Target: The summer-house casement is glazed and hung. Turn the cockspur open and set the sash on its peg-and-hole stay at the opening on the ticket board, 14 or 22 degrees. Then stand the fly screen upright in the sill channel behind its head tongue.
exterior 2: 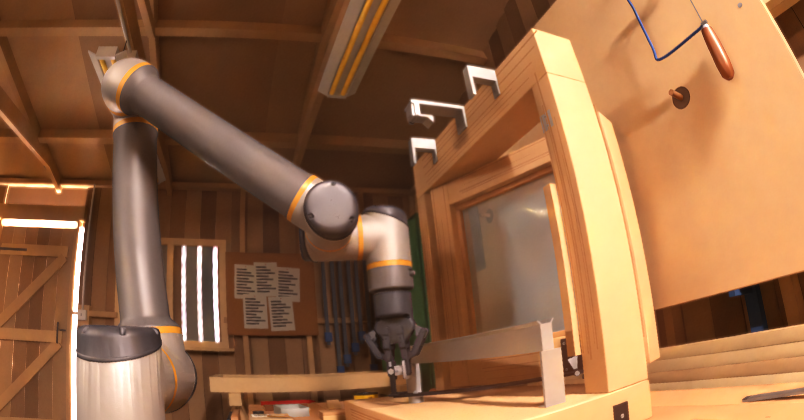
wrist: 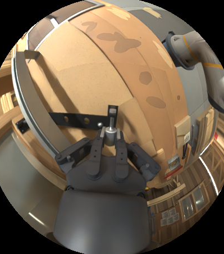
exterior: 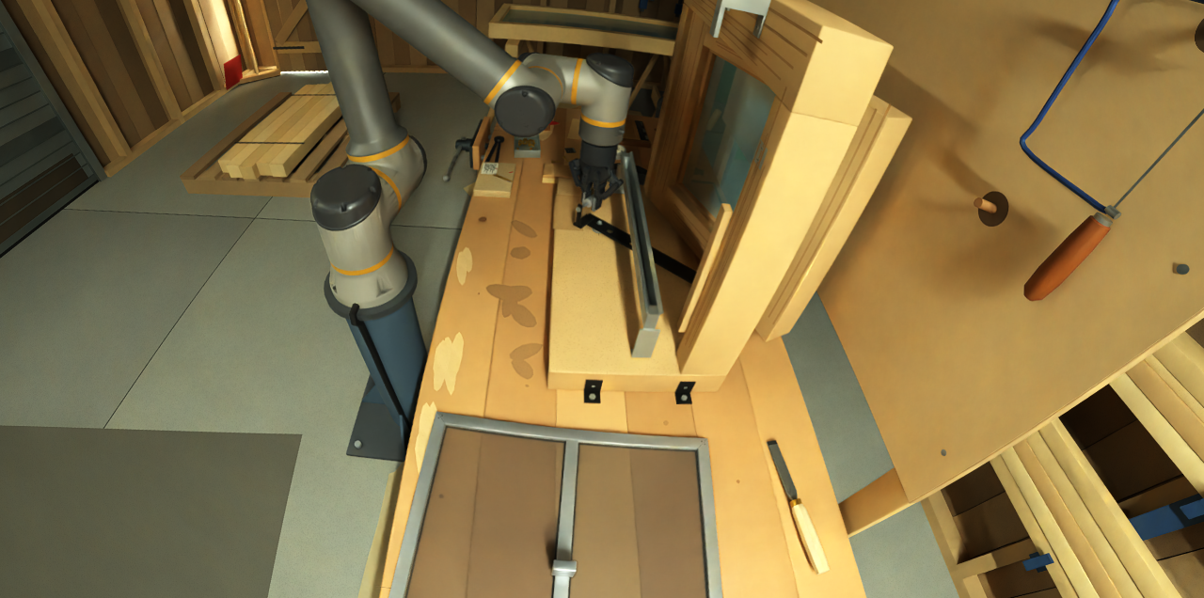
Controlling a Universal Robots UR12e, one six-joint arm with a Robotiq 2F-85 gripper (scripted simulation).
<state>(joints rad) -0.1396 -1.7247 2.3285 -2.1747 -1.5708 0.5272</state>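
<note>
On the raised sill board of the bench stands the wooden casement frame (exterior: 783,174), its glazed sash (exterior: 720,148) swung a little out of the frame. A black stay bar (wrist: 77,119) with several holes runs from the sash foot across the sill board. My gripper (wrist: 111,135) points straight down at the bar's free end, closed around the small metal knob (wrist: 111,132) that stands up there. A grey sill channel (exterior: 644,258) runs along the board in front of the sash. The fly screen (exterior: 560,515) lies flat on the near end of the bench.
Behind the frame rises a tilted board wall with a coping saw (exterior: 1086,199) hung on it. A chisel (exterior: 800,510) lies on the bench right of the screen. Small blocks and a tagged card (exterior: 492,174) sit at the bench's far end, and timber is stacked on the floor (exterior: 278,140).
</note>
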